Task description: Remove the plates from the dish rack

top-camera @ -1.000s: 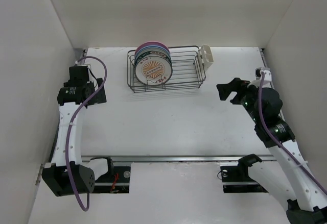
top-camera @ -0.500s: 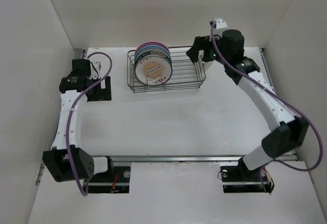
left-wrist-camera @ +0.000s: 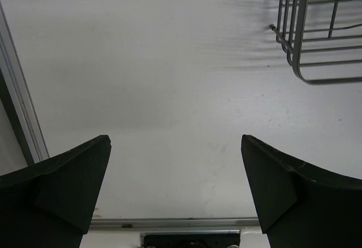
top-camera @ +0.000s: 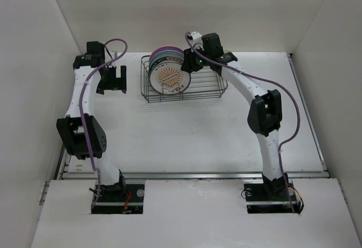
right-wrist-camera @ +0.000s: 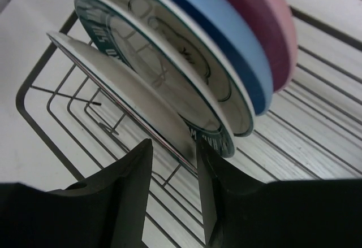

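Right gripper [right-wrist-camera: 173, 147] swung to dish rack [top-camera: 205, 83], straddling front plate [right-wrist-camera: 116, 74].

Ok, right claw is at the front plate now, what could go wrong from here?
1. The right claw straddles only the front plate's edge; I can't tell if it's clamped, so the plate could slip when lifted.
2. The patterned plate leans close behind and could get dragged.
3. The left claw hangs open beside the rack, not bracing it, so the rack might shift.
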{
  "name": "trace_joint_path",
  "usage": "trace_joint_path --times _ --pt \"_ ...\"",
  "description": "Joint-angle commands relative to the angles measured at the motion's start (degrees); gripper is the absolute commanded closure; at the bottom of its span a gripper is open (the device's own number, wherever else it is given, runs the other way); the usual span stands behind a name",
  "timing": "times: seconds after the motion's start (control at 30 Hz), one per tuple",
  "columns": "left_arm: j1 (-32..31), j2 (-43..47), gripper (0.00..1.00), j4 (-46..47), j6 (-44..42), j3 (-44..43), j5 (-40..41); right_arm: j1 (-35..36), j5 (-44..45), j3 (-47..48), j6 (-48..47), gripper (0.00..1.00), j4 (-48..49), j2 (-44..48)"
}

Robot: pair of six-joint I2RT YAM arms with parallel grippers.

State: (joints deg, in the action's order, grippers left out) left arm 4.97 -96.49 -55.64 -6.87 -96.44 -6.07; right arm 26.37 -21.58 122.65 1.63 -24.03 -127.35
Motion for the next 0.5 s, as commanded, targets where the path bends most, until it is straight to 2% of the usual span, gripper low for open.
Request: trace_joint_path --times 0.0,0.2,0.23,0.33,0.37,0.47 --pt "0.2 -4.0 0.00 -3.5 -0.2 -5.9 -1.5 1.2 -4.4 1.1 -1.4 0.58 1.4 1.9" --pt "0.2 -7.7 0.02 -4.2 -0.2 -7.7 -2.7 1.2 -4.4 -0.3 -1.4 0.62 2.4 -0.9" --pt "0.2 -8.3 0.03 -4.2 -0.2 -8.2 -3.2 1.2 -3.0 -0.3 -1.4 0.70 2.4 -1.7" --pt "0.2 -8.8 0.03 -4.2 -0.2 -8.8 -3.3 1.2 -0.5 0.8 -1.4 0.83 2.4 -2.2" --pt "0.2 -8.8 0.03 -4.2 -0.2 -8.8 -3.3 1.2 0.2 0.8 -1.4 0.90 2.4 -2.2" --pt "0.2 -8.8 0.03 -4.2 -0.2 -8.8 -3.8 1.2 2.7 0.1 -2.7 1.00 2.4 -0.4"
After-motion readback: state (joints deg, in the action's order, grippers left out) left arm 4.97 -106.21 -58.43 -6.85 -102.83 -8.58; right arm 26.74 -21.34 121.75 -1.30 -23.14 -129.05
